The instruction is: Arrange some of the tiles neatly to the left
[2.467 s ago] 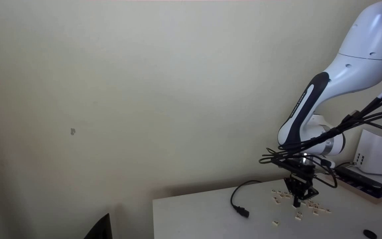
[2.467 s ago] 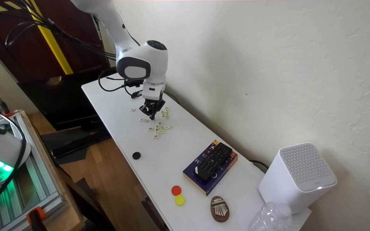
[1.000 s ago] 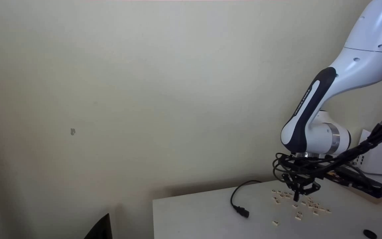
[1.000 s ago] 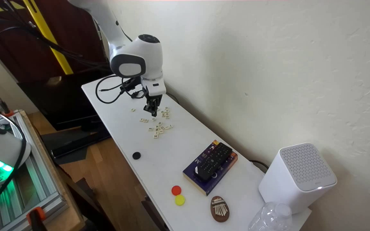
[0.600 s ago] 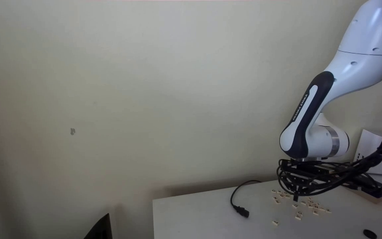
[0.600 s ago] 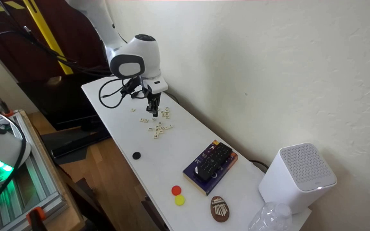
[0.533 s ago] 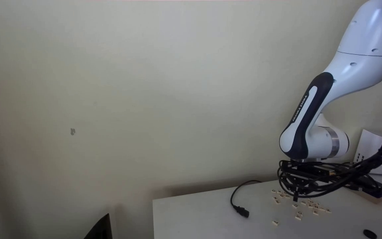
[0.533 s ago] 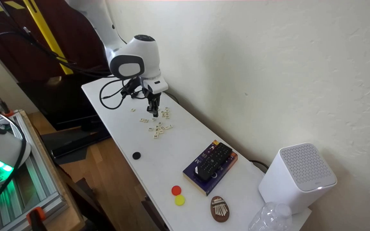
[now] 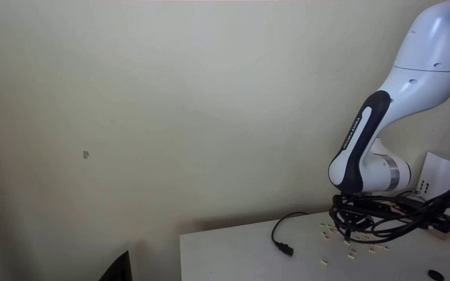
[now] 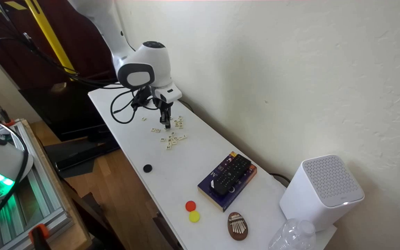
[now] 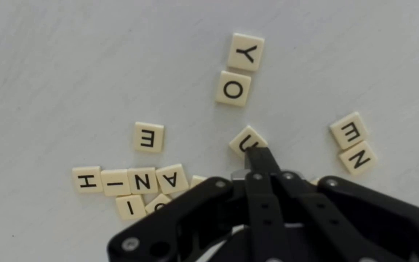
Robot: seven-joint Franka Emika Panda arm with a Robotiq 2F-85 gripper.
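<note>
In the wrist view, we look down on the hand (image 11: 257, 151), which is pressed together. It hides part of the U tile (image 11: 242, 139), and we can't tell if it touches it. The Y tile (image 11: 246, 52) and the O tile (image 11: 233, 88) lie just beside each other, above the U tile in this view. On the left, an H tile (image 11: 88, 179), an I tile (image 11: 115, 182), an N tile (image 11: 142, 181) and an A tile (image 11: 172, 179) make a row. On the right, an E tile (image 11: 348, 131) sits at a slant.

In an exterior view, we see the letter tiles (image 10: 175, 138) in small bunches on the worktop (image 10: 172, 177), around the tip of the hand. A black remote (image 10: 230, 174) lies on a book (image 10: 238, 185). A red disc (image 10: 190, 206) is just beside a yellow disc (image 10: 194, 216), near a thumb piano (image 10: 237, 226).

In an exterior view, we see the white robot arm (image 9: 424, 86) reach down. Loops of black cable (image 9: 440, 203) hide much of the hand. A lone tile (image 9: 324, 262) lies apart from the rest, and a black cord (image 9: 273, 232) lies to the left in this view.
</note>
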